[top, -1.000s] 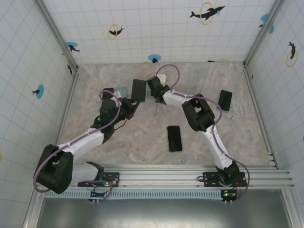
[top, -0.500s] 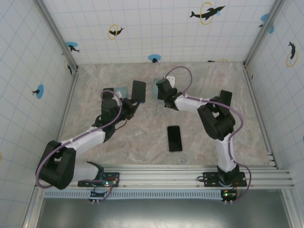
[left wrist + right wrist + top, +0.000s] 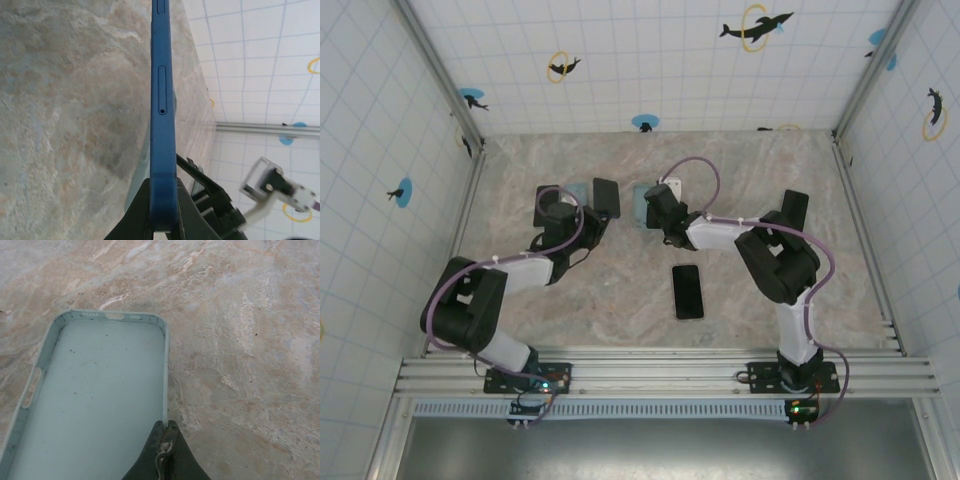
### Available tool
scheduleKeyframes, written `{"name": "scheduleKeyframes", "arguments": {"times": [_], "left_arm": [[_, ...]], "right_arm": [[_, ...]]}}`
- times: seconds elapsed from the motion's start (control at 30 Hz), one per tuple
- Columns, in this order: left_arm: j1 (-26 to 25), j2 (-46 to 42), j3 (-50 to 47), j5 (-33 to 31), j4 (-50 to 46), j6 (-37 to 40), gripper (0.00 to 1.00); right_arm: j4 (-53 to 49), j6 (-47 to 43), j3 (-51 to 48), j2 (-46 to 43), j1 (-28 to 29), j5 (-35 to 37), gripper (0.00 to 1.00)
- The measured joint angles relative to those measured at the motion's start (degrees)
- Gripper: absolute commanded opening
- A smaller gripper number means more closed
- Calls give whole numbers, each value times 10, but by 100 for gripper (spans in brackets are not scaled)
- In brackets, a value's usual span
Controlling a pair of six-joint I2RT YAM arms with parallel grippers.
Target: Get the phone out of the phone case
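The phone [image 3: 607, 197] is dark with a blue edge [image 3: 163, 95]. It stands on edge above the table, and my left gripper [image 3: 594, 213] [image 3: 164, 189] is shut on its lower end. The phone case [image 3: 95, 395] is pale teal and empty, its open side up. It shows in the top view [image 3: 639, 205] just right of the phone, apart from it. My right gripper [image 3: 166, 432] [image 3: 652, 210] is shut on the case's right wall. In the left wrist view, part of the right arm [image 3: 272, 190] shows behind the phone.
A black phone [image 3: 687, 291] lies flat mid-table and another dark one [image 3: 795, 210] lies at the right. A pale blue case [image 3: 577, 190] and a black item [image 3: 548, 196] lie behind the left gripper. Tiled walls enclose the marble table [image 3: 740, 165].
The right gripper has pulled the case off to the right, away from the phone, then brought it back toward me a little. The left arm has lowered the phone.
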Motion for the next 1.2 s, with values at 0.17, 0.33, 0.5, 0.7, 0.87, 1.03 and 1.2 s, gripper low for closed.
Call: {"name": "scheduleKeyframes", "arguments": {"times": [0.17, 0.33, 0.5, 0.7, 0.87, 1.03, 1.2], "left_arm": [[3, 56, 23, -5, 16, 8, 0], [7, 111, 55, 2, 34, 9, 0], [10, 145, 71, 15, 47, 8, 0], [17, 182, 81, 32, 64, 5, 0], [17, 193, 85, 45, 80, -2, 0], [17, 212, 85, 58, 112, -17, 1], [17, 213, 84, 62, 119, -28, 11]], "right_arm": [[0, 0, 4, 7, 0, 0, 0], [0, -2, 23, 27, -2, -3, 0], [0, -5, 35, 49, -5, -7, 0], [-2, -12, 55, 70, -11, -7, 0], [-4, -16, 70, 80, -16, -8, 0], [-6, -20, 93, 97, -21, -9, 0], [-16, -24, 122, 120, -26, -9, 0]]}}
